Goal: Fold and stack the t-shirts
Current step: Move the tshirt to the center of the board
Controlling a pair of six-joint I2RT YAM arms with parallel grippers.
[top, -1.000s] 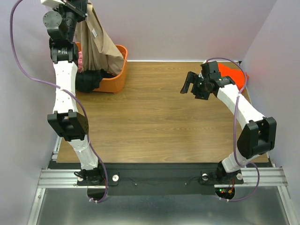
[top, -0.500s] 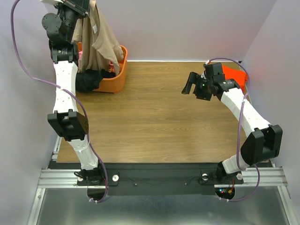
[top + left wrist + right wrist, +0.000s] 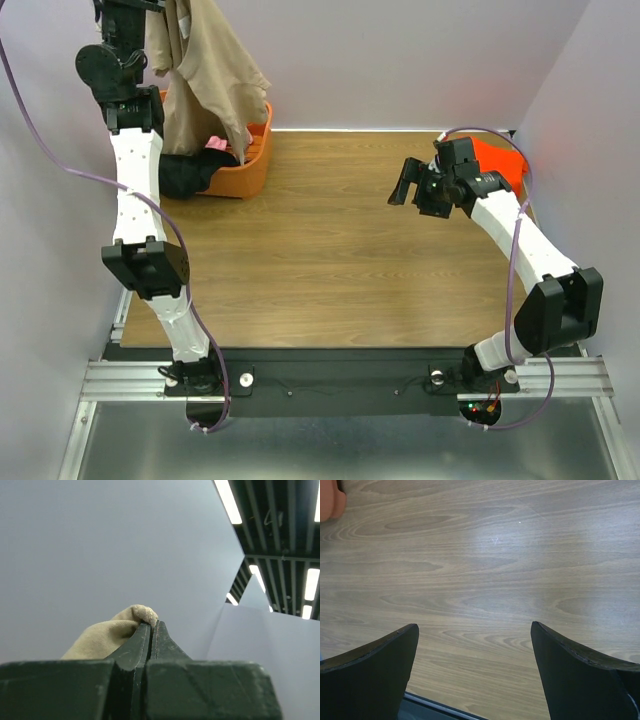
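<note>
My left gripper [image 3: 151, 625] is raised high at the back left, shut on a bunched fold of the tan t-shirt [image 3: 107, 636]. The tan t-shirt [image 3: 207, 82] hangs down from it over the orange basket [image 3: 252, 171]. A black t-shirt [image 3: 188, 173] droops over the basket's front wall and a bit of a pink one [image 3: 216, 145] shows inside. An orange-red t-shirt [image 3: 498, 160] lies at the back right of the table. My right gripper [image 3: 405, 183] hovers open over bare wood to the left of it, with nothing between its fingers [image 3: 380, 655].
The wooden table [image 3: 320, 250] runs from the basket to the right wall. Purple walls close in the back and both sides. A black rail [image 3: 330, 382] with the arm bases runs along the near edge.
My left arm has lifted the tan t-shirt higher, so its hem has risen out of the basket and the cloth has spread to the right. The right arm has shifted only slightly.
</note>
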